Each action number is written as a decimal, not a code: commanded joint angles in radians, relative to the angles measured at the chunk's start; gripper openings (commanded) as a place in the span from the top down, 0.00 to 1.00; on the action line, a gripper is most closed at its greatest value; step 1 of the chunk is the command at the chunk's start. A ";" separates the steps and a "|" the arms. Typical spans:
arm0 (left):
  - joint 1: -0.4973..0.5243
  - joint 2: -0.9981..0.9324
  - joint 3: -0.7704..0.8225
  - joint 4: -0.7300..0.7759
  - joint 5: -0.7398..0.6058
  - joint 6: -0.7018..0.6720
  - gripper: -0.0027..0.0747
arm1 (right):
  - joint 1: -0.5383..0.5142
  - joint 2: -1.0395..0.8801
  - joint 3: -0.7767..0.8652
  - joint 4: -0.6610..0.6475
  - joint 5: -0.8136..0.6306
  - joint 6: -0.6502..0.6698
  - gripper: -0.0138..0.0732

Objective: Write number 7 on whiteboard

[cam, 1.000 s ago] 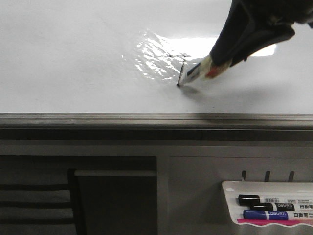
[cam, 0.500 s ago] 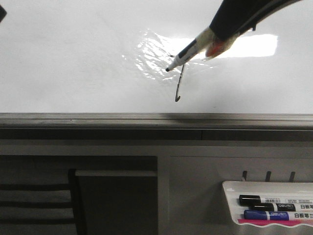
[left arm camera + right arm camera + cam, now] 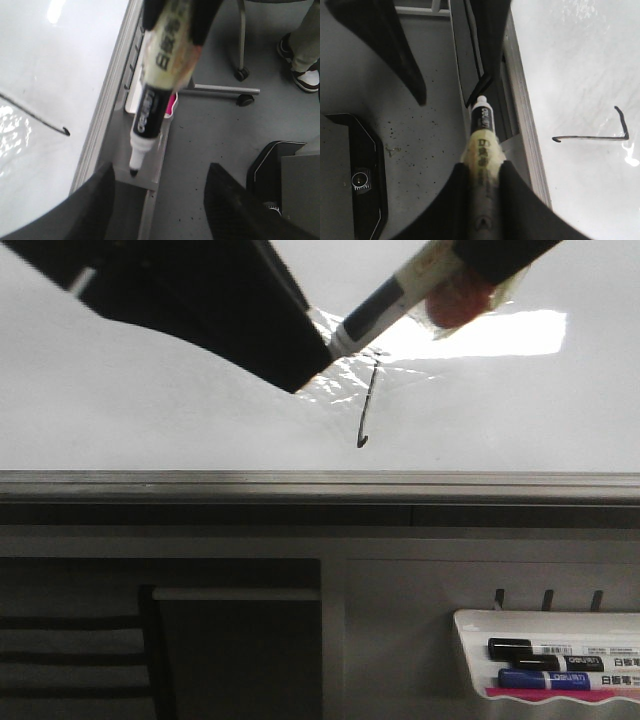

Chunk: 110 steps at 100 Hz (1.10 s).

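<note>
The thin black marker figure, the number 7 [image 3: 366,400], stood on the large glossy white whiteboard [image 3: 150,430] just below the bright rectangular glare, with its short top bar lying in the wrinkled shiny patch and its slanted downstroke ending in a small hook above the grey metal bottom rail [image 3: 300,483]. In the right wrist view the same figure [image 3: 600,132] showed complete and unsmudged.

The black-and-white whiteboard marker [image 3: 385,308] hung clear of the board, tip bare, pinched between the fingers of the right gripper [image 3: 482,175], which were pressed tight on its yellowish taped barrel. The left gripper [image 3: 160,200] reached in with its dark fingers spread wide and nothing between them, the marker's tip [image 3: 134,171] hovering close above that gap.

By my judgement the writing was done and the danger lay in the handling around it. The uncapped tip sat near the left fingers, so a small misjudged approach could ink them or knock the marker askew in its grip. The ink was probably fresh, so the left arm's dark bulk, which crossed in front of the board beside the top bar, could smear the stroke if it drifted inward. Far below, the small white marker tray [image 3: 470,625] with its spare black and blue pens [image 3: 560,665] lay well apart, out of harm's way.
</note>
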 commanded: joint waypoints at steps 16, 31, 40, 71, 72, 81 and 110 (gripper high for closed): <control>-0.053 0.063 -0.073 -0.032 -0.137 0.017 0.50 | 0.000 -0.023 -0.033 0.014 -0.039 -0.015 0.91; -0.053 0.061 -0.074 -0.031 -0.137 0.017 0.50 | 0.000 -0.023 -0.033 0.005 -0.039 -0.015 0.91; -0.053 0.059 -0.083 -0.031 -0.128 0.017 0.50 | 0.000 -0.023 -0.033 -0.004 -0.037 -0.015 0.91; -0.053 0.050 -0.087 -0.031 -0.126 0.017 0.56 | 0.000 -0.023 -0.033 -0.022 -0.031 -0.015 0.91; -0.053 0.050 -0.087 -0.031 -0.126 0.017 0.58 | 0.000 -0.023 -0.033 -0.022 -0.031 -0.015 0.91; -0.053 0.050 -0.087 -0.031 -0.126 0.017 0.68 | 0.000 -0.023 -0.033 -0.022 -0.029 -0.015 0.91; -0.053 0.050 -0.087 -0.031 -0.122 0.017 0.87 | 0.000 -0.023 -0.033 0.003 -0.029 -0.015 0.91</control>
